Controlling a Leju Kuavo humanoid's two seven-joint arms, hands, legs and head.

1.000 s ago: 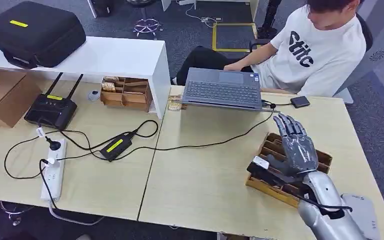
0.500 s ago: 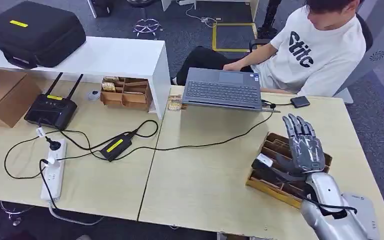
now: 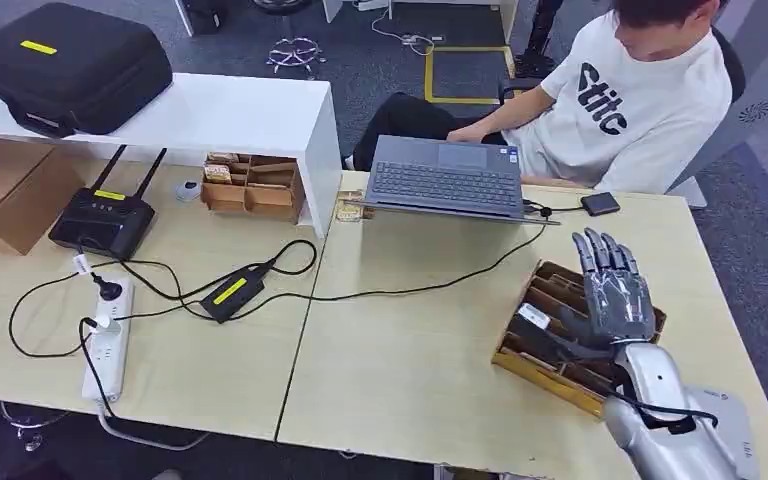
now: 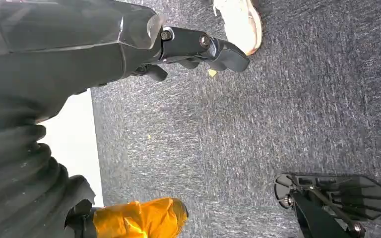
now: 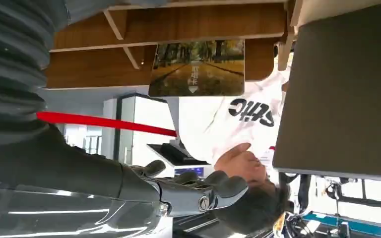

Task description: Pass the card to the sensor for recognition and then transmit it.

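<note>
Right hand (image 3: 615, 295) hovers over the wooden tray (image 3: 545, 370), fingers (image 3: 600, 255) spread; the right wrist view reveals a scenic card (image 5: 197, 68) standing inside

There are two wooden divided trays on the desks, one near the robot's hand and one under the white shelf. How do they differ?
The near wooden tray lies skewed on the desk, and the robot's right hand hovers open over it. The far wooden tray sits square, tucked under the white shelf, untouched. The near one holds thin cards; the far one holds small pale packets. Both are brown, divided into compartments, and rest on light wooden desks.
</note>
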